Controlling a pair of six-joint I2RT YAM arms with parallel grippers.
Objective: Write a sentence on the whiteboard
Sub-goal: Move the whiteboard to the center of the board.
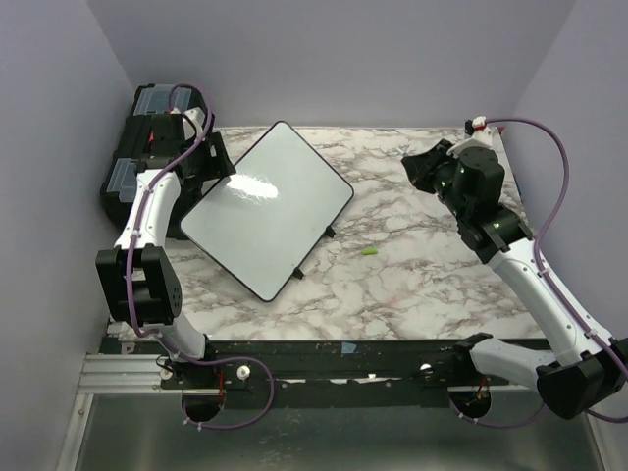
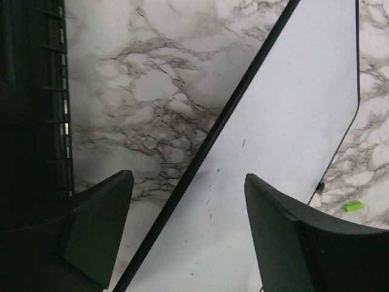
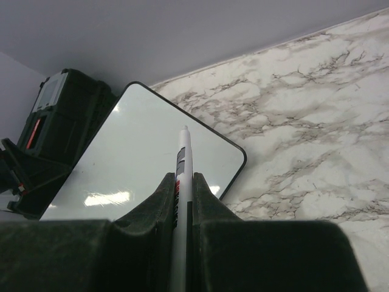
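The whiteboard (image 1: 265, 206) stands tilted on the marble table, turned like a diamond, left of centre. It is blank: no green sentence shows on it, only a few faint specks. My left gripper (image 1: 211, 162) is open and empty, hovering over the board's far-left edge; in the left wrist view the gripper (image 2: 188, 176) straddles the black rim of the board (image 2: 292, 121). My right gripper (image 1: 422, 167) is raised at the back right and shut on a white marker pen (image 3: 183, 146), its tip pointing toward the board (image 3: 140, 164).
A black toolbox (image 1: 137, 147) stands at the far left, against the board's corner. A small green cap (image 1: 369, 251) lies on the marble (image 1: 412, 285) right of the board; it also shows in the left wrist view (image 2: 353, 206). A thin dark item (image 1: 312, 253) lies along the board's near-right edge.
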